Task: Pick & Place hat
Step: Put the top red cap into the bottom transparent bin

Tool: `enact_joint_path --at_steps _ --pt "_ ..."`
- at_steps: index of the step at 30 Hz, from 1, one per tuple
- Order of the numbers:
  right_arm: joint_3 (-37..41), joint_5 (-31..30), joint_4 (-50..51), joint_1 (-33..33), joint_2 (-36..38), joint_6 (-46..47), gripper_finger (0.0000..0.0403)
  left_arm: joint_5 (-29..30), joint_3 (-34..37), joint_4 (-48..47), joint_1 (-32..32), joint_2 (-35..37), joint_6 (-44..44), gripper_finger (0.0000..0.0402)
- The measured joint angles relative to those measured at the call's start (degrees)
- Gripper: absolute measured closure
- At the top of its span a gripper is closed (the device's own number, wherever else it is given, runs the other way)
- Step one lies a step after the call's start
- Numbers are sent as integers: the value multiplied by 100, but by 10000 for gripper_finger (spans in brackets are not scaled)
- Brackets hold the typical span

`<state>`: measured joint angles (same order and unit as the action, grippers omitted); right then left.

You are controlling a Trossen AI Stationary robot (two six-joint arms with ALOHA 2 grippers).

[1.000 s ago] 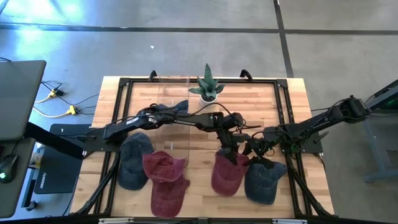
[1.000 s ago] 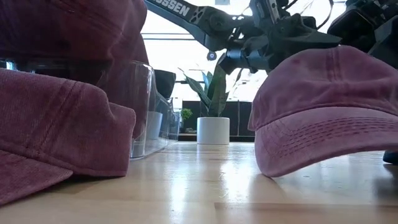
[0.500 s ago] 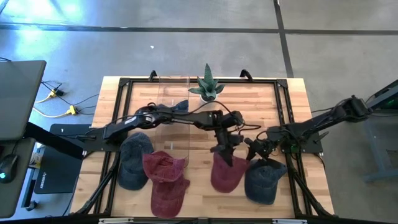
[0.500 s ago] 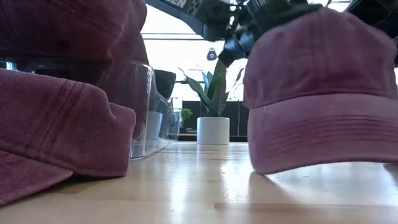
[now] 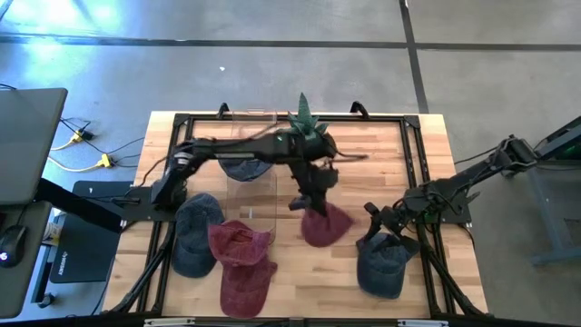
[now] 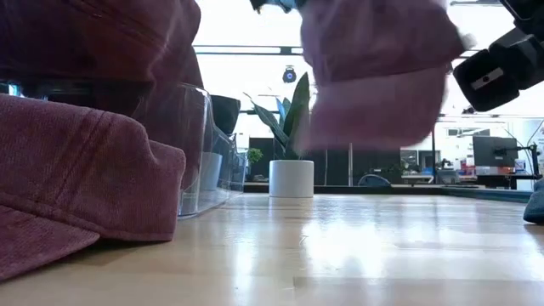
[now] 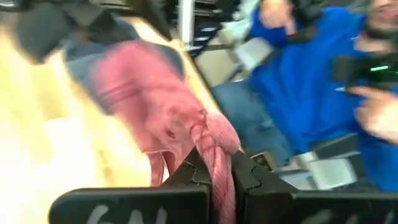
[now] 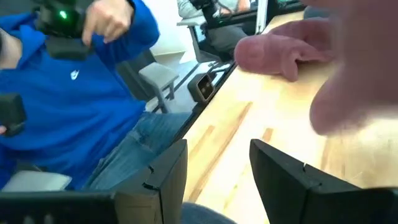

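Observation:
A maroon hat (image 5: pixel 325 225) hangs in the air over the middle of the table, and my left gripper (image 5: pixel 307 198) is shut on it from above; the low view shows the hat (image 6: pixel 374 68) high off the wood. My right gripper (image 5: pixel 374 216) stands open just to the hat's right, over a blue hat (image 5: pixel 381 263) that lies on the table, with nothing between its fingers (image 8: pixel 166 177). My left gripper pinches a bunched fold of the hat's maroon cloth (image 7: pixel 219 163) between its two fingers. The fingers slant down toward the table's near side. The hat hangs slack below them, clear of the table.
At near left a blue hat (image 5: pixel 195 232) and another maroon hat (image 5: pixel 241 268) lie on the table. A clear container (image 5: pixel 256 177) holding a blue hat (image 5: pixel 243 166) stands left of centre, and a potted plant (image 5: pixel 304 127) stands at the far edge. A person in blue (image 8: pixel 81 93) sits beyond the near edge.
My left gripper has risen and gone toward the table's far edge and a little left, carrying the maroon hat. The hat first tipped up off the wood and now hangs clear. My right gripper has drawn back slightly toward the right edge.

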<state>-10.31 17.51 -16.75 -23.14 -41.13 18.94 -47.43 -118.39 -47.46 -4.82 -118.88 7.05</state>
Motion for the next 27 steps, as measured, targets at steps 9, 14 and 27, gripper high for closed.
enact_joint_path --at_steps 9,14,27 --pt "-2 -138 -2 7 -12 -122 234 2302 -8 -1124 -43 926 318 399" --pt "-2 -249 24 7 -61 -143 234 3773 -4 -2008 33 1381 733 400" --pt "-2 -329 26 9 -80 -145 234 6419 24 -3646 795 1912 54 401"
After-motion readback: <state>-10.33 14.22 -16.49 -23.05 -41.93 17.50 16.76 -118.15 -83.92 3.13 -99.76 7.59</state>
